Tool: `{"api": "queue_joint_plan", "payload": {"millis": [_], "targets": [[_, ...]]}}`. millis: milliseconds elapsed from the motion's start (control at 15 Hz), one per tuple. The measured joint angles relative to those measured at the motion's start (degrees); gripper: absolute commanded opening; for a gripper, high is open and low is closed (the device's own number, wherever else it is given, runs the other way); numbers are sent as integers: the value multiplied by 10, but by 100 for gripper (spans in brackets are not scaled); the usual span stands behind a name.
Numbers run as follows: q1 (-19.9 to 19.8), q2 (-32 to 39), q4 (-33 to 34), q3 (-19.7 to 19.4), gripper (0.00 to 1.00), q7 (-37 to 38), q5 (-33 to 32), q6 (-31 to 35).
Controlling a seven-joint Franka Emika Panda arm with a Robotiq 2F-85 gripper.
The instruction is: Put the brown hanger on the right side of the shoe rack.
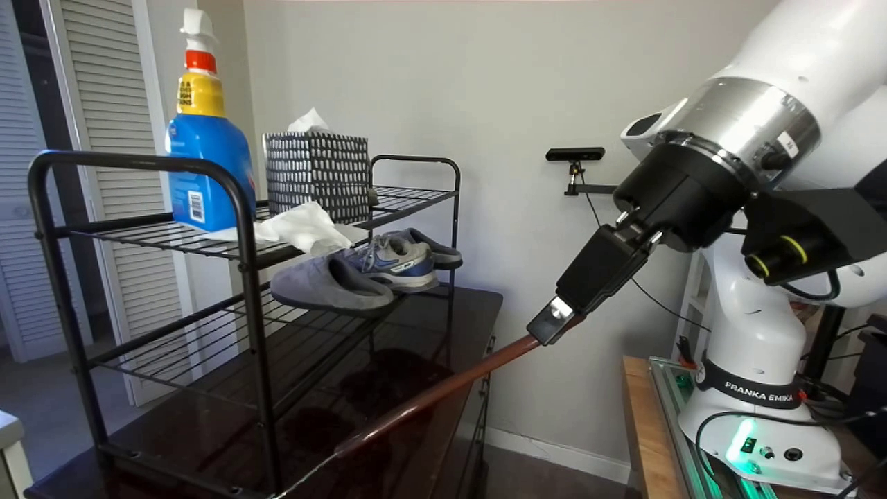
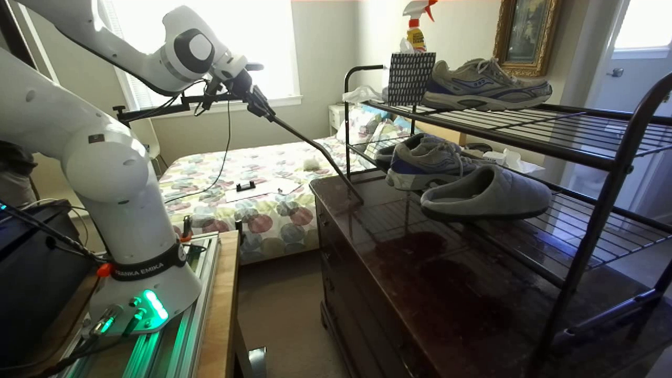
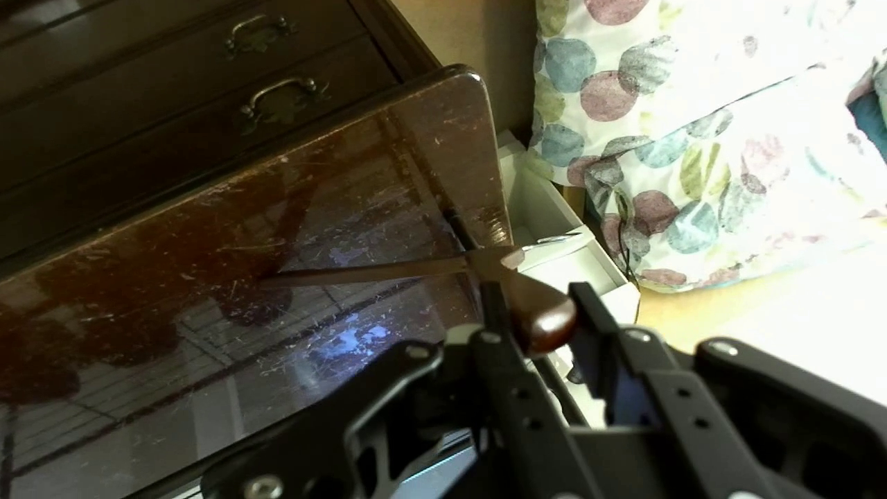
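The gripper is holding the brown hanger just outside the shoe rack, the placing not yet done.

Its fingers are standing only as far apart as the wood between them and pinching one rounded end. From there the hanger is slanting down beside the rack, near the end with the spray bottle; whether its low end is touching anything cannot be told. The step in hand is seemingly the transfer to the rack. The next move is probably calling for lifting the hanger, bringing its metal hook over one of the rack's end rails and seating it there before the fingers are opening; which end of the rack is counting as right is being left unclear by these views.
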Motion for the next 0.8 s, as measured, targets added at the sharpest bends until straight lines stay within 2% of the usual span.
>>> {"api": "queue_joint_plan", "payload": {"millis": [133, 400, 533, 800], "targets": [[0, -26, 0, 17, 7, 28, 8, -41], [-1, -93, 0, 56, 7, 114, 11, -200], [-1, -114, -1, 61, 7, 142, 11, -259], [-6, -122, -3, 48, 7, 152, 11, -298]]}}
